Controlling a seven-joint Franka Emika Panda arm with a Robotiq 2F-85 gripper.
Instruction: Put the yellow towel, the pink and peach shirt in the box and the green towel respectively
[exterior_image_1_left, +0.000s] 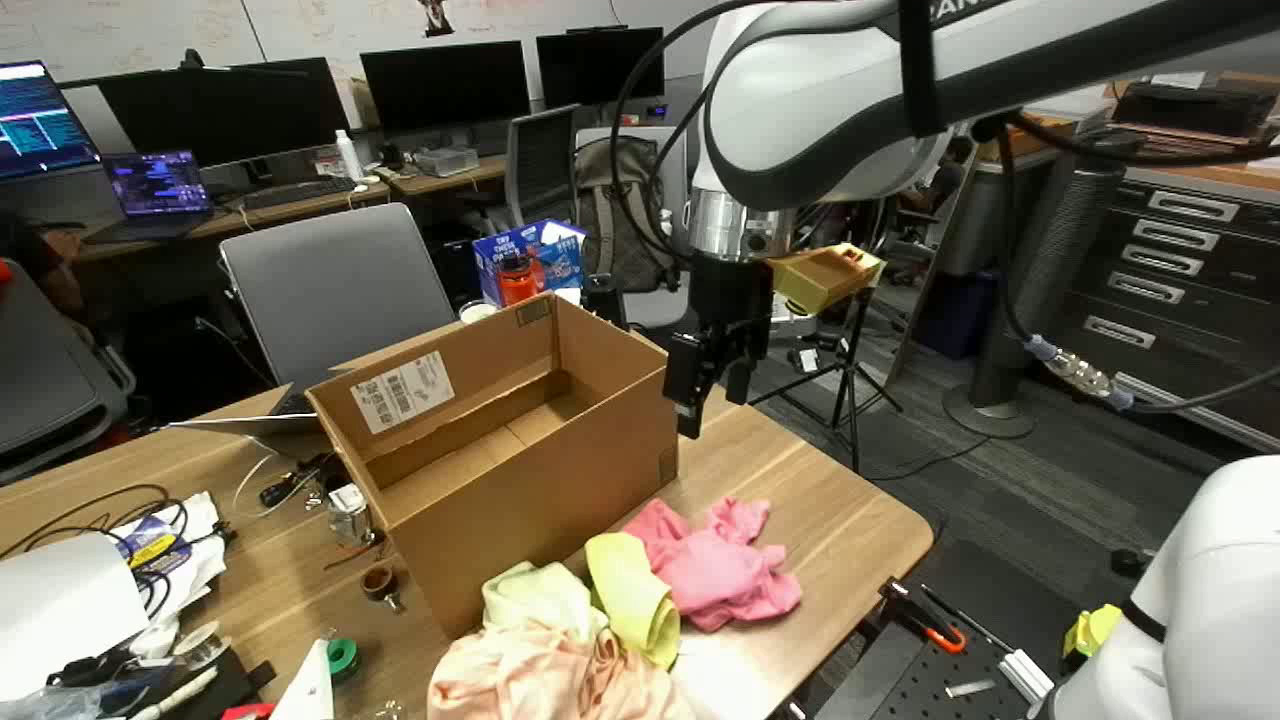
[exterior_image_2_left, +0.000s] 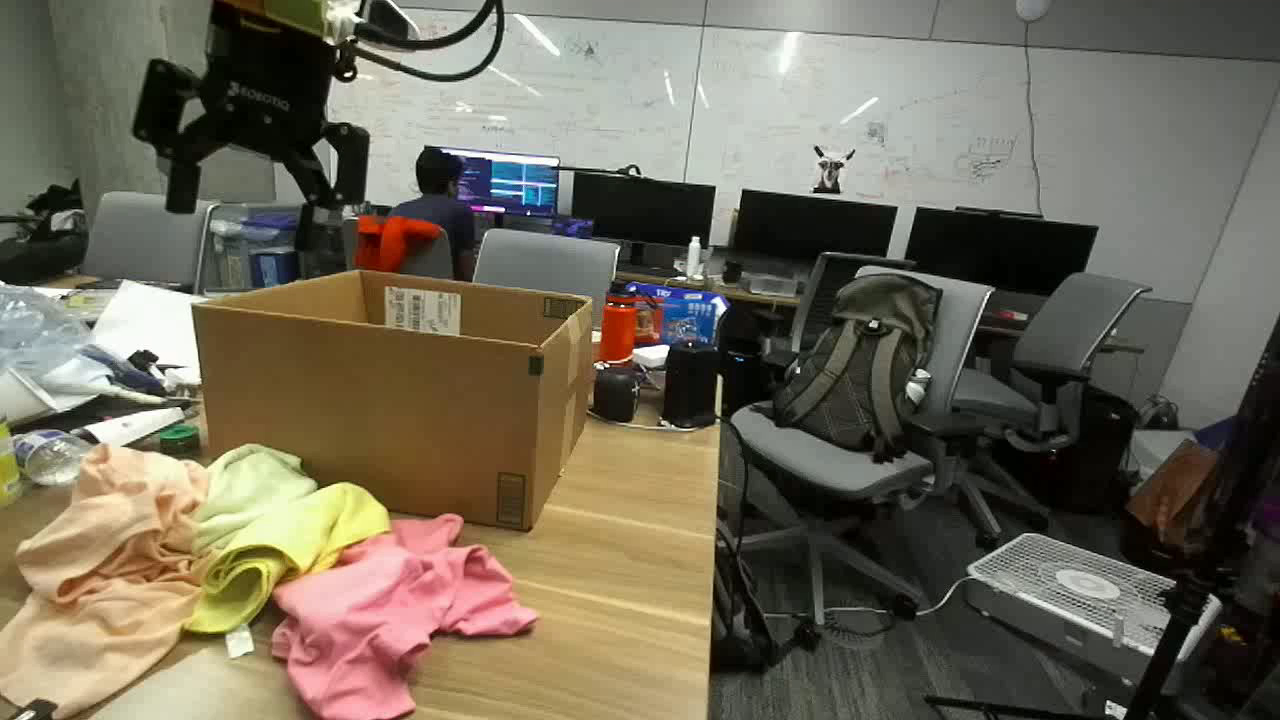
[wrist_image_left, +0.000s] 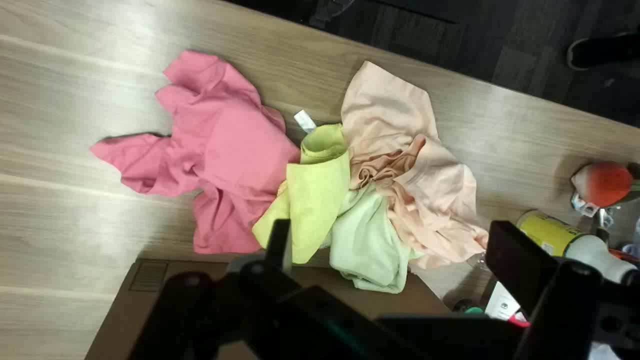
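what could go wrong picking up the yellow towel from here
The yellow towel lies against the pink shirt and the green towel, so the open gripper might pinch a neighbour too. The peach shirt also touches the green towel; lifting one could drag the other. Both towels lie close beside the box, so reaching down may bump its wall.

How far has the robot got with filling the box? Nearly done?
Done: nothing that I can see. No cloth shows in the box, though part of its inside is hidden. In hand: nothing; the gripper is open and empty. What's left: the yellow towel, pink shirt, peach shirt and green towel, all bunched outside the box.
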